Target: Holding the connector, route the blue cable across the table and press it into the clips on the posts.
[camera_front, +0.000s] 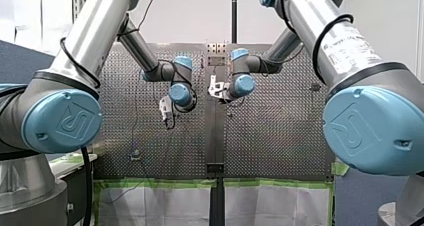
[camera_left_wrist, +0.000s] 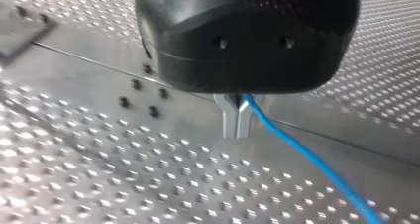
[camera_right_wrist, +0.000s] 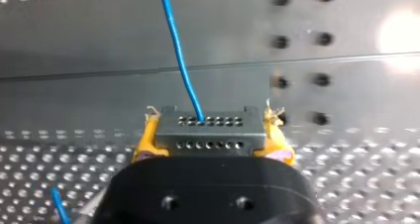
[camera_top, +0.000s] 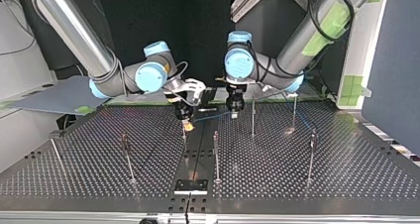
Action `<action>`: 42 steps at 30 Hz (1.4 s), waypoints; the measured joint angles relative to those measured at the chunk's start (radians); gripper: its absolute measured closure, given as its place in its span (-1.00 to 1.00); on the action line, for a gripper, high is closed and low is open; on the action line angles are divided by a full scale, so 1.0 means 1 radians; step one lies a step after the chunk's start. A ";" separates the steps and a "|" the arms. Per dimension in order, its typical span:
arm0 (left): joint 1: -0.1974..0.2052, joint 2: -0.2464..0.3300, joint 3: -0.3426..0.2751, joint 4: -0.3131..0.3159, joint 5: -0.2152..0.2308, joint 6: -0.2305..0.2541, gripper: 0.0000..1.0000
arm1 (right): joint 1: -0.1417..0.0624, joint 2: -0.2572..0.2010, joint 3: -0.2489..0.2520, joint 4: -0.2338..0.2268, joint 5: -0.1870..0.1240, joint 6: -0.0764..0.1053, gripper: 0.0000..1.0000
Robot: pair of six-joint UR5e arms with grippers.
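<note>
Routing looks barely begun: my right end effector (camera_right_wrist: pixel 210 133) is clamped on the connector (camera_right_wrist: pixel 208 126) over the worktop's (camera_top: pixel 322 184) middle, my left end effector (camera_left_wrist: pixel 237 119) pinches the blue cable (camera_left_wrist: pixel 297 149) nearby, and next the cable must be steered to a post (camera_top: pixel 216 154) and pressed in.

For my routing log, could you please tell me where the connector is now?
The connector is clamped between the yellow pads of my right claw, low over the table's centre strip in the top view, near my left claw.
</note>
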 joint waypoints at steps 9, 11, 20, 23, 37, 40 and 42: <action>-0.002 0.091 0.000 -0.044 -0.002 0.002 1.00 | -0.001 -0.086 0.001 0.082 -0.001 -0.002 1.00; -0.002 0.114 0.000 -0.050 -0.004 0.001 1.00 | -0.002 -0.104 0.001 0.095 -0.002 -0.001 1.00; -0.004 0.210 0.000 -0.083 -0.025 0.000 1.00 | -0.009 -0.199 0.004 0.143 -0.002 0.004 1.00; -0.004 0.244 0.000 -0.086 -0.026 -0.001 1.00 | -0.011 -0.230 0.004 0.156 -0.002 0.005 1.00; 0.000 0.297 0.001 -0.076 0.024 -0.004 1.00 | -0.012 -0.290 0.011 0.179 -0.060 0.033 1.00; 0.004 0.279 0.007 -0.073 0.044 -0.004 1.00 | -0.014 -0.276 0.012 0.179 -0.063 0.035 1.00; 0.006 0.269 0.014 -0.072 0.049 -0.004 1.00 | -0.016 -0.266 0.012 0.178 -0.066 0.035 1.00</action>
